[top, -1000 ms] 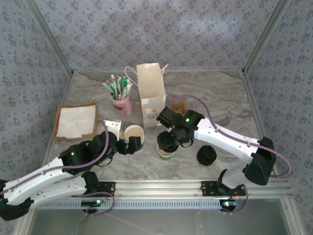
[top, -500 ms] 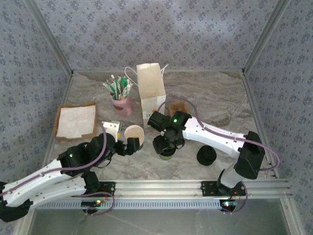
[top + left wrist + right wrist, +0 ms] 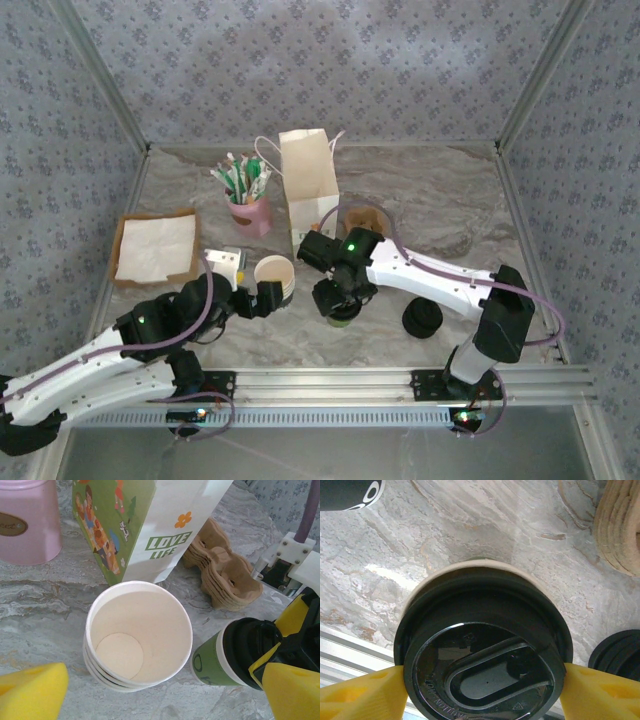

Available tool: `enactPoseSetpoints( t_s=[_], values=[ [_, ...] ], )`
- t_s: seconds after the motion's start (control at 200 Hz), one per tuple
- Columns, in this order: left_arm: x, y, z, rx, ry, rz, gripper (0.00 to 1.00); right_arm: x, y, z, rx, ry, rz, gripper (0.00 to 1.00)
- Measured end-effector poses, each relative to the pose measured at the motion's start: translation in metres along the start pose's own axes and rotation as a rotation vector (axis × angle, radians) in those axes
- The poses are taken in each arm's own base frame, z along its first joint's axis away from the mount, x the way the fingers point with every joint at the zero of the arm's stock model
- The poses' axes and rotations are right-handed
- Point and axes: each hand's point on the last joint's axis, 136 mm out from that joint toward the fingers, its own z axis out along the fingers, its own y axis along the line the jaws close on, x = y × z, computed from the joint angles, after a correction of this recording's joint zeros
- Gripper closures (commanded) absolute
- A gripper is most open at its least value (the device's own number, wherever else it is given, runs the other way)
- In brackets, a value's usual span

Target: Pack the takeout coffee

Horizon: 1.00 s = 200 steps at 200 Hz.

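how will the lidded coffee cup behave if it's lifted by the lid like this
Likely risky: the right tool pinches the takeout coffee at its black lid, which may pop off if the cup is full. The paper wall probably dents under a hard squeeze. Tall on a narrow base, it could tip if nudged.

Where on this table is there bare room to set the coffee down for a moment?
Bare marble lies at the far right, beyond the cardboard carriers, and at the back left behind the napkin tray. The middle is crowded: white bag, cup stack, takeout coffee, black lids.
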Motion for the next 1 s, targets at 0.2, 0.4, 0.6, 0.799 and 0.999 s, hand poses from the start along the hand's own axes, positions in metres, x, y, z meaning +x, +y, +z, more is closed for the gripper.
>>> enactPoseSetpoints(
  t_s=[0.2, 0.4, 0.6, 0.799, 0.999],
  values=[
    [0.0007, 0.0004, 0.0004, -0.001, 0.001, 0.001, 0.01, -0.0004, 0.0000, -0.0028, 0.001, -0.002, -0.001, 0.22],
    [0.0016, 0.0009, 0.0008, -0.002, 0.003, 0.001, 0.01, 0.0004, 0.0023, 0.0015, -0.002, 0.015, -0.002, 0.22],
    [0.0007, 0.0008, -0.0004, 0.001, -0.002, -0.001, 0.01, -0.0002, 0.0041, 0.0038, -0.013, 0.024, 0.003, 0.22],
    [0.0007, 0.0015, -0.0002, -0.001, -0.002, -0.002, 0.00, 0.0000, 0.0043, 0.0038, -0.018, 0.028, 0.005, 0.22],
    [0.0003, 0.0022, 0.0002, -0.003, -0.004, -0.004, 0.01, -0.0010, 0.0034, 0.0036, -0.020, 0.028, 0.003, 0.22]
  ],
)
